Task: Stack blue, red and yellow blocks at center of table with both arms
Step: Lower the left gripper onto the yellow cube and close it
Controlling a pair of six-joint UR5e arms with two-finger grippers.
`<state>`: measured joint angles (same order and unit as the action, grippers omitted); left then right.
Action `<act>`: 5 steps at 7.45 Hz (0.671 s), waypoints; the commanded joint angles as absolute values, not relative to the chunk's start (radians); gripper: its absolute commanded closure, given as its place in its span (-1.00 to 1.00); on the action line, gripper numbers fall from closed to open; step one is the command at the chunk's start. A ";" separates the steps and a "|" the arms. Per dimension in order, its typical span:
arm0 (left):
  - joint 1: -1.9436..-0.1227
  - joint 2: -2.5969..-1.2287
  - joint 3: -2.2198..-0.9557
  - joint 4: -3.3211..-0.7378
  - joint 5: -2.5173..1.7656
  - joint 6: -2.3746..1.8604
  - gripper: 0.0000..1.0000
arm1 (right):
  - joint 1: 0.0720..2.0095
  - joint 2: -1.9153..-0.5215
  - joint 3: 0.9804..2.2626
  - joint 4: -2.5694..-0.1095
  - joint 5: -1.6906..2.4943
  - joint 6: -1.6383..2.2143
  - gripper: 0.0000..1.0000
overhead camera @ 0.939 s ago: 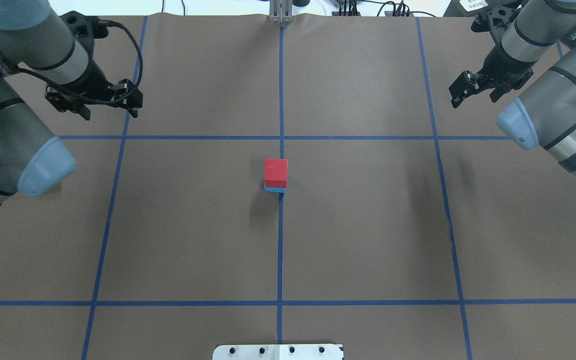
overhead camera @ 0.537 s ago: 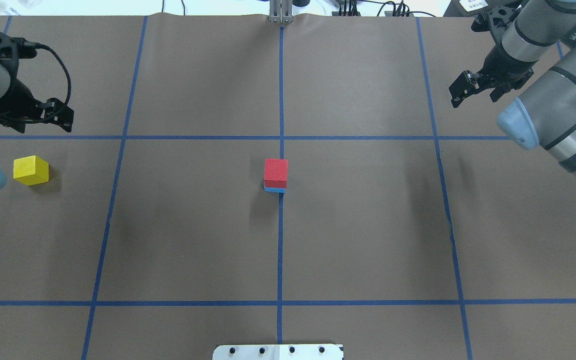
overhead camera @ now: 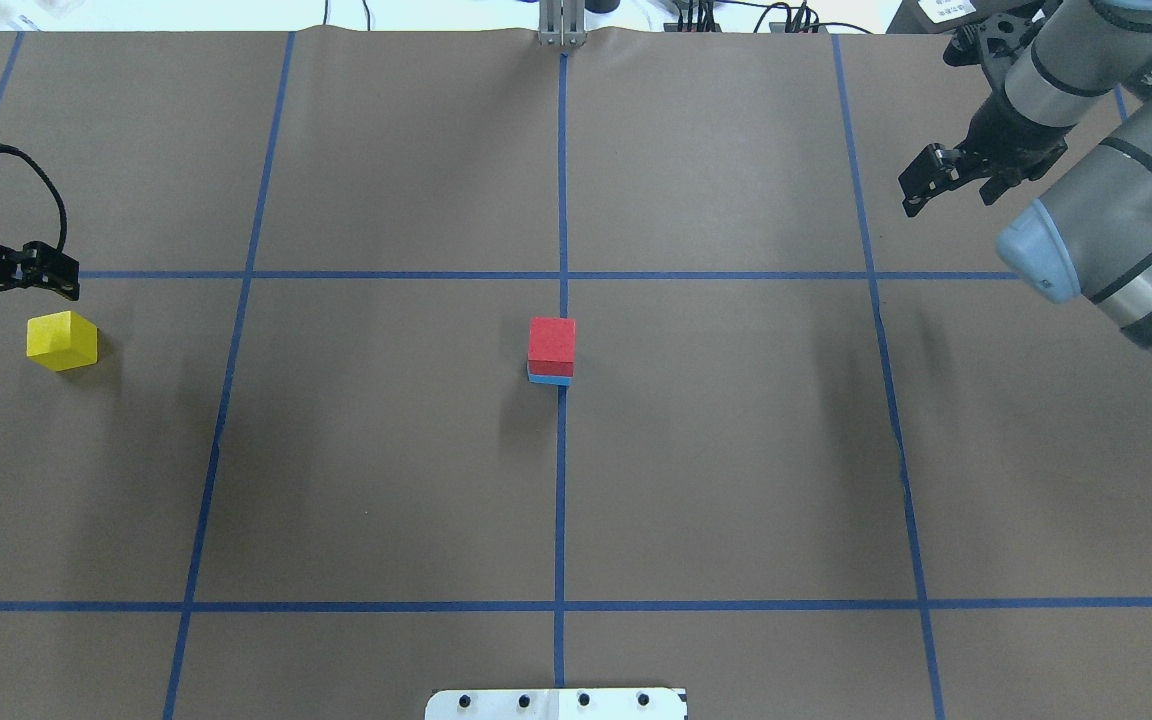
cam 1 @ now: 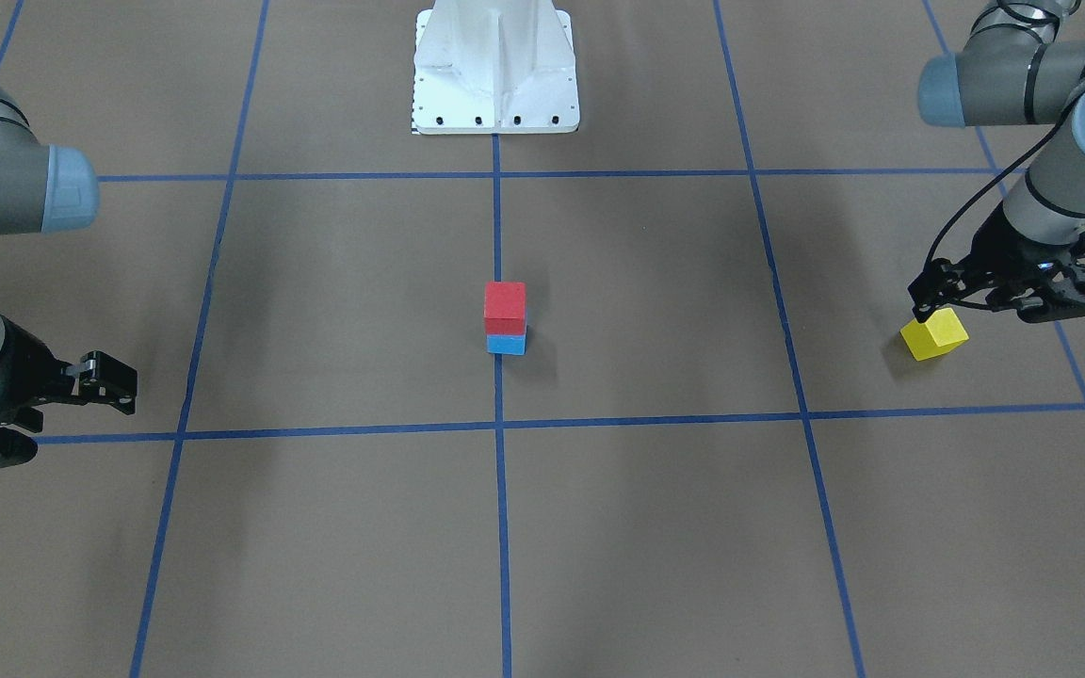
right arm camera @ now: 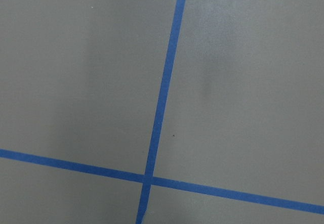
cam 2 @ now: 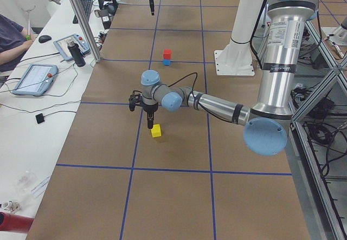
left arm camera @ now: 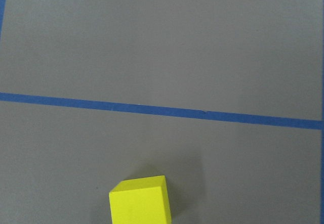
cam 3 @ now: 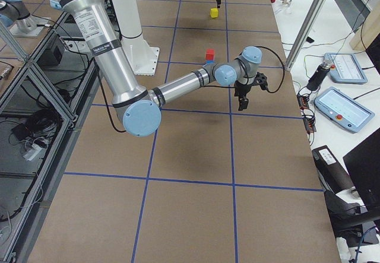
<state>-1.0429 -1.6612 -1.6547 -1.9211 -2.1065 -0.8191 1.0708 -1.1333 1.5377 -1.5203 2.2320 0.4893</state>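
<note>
A red block (overhead camera: 551, 343) sits on a blue block (overhead camera: 549, 379) at the table's center, and both show in the front view, red (cam 1: 505, 305) over blue (cam 1: 506, 344). A yellow block (overhead camera: 61, 340) lies alone at the far left; it also shows in the front view (cam 1: 933, 335) and at the bottom edge of the left wrist view (left arm camera: 139, 201). My left gripper (overhead camera: 21, 288) hangs open and empty just above and beside the yellow block, apart from it (cam 1: 966, 303). My right gripper (overhead camera: 946, 195) is open and empty, raised at the far right (cam 1: 81, 400).
Blue tape lines (overhead camera: 562, 275) mark a grid on the brown table cover. The robot's white base plate (cam 1: 495, 66) stands at the near middle edge. Operator desks with tablets (cam 2: 35, 78) lie beyond the far edge.
My left arm has swung left and toward the robot, from the back-left grid line to above the yellow block, which its elbow no longer hides. The right arm and the stack have not moved.
</note>
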 commanded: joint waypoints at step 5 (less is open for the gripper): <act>-1.035 -1.652 -1.594 -1.977 -2.108 -0.876 -1.00 | 1.071 -1.134 1.531 -1.520 2.232 0.488 -0.98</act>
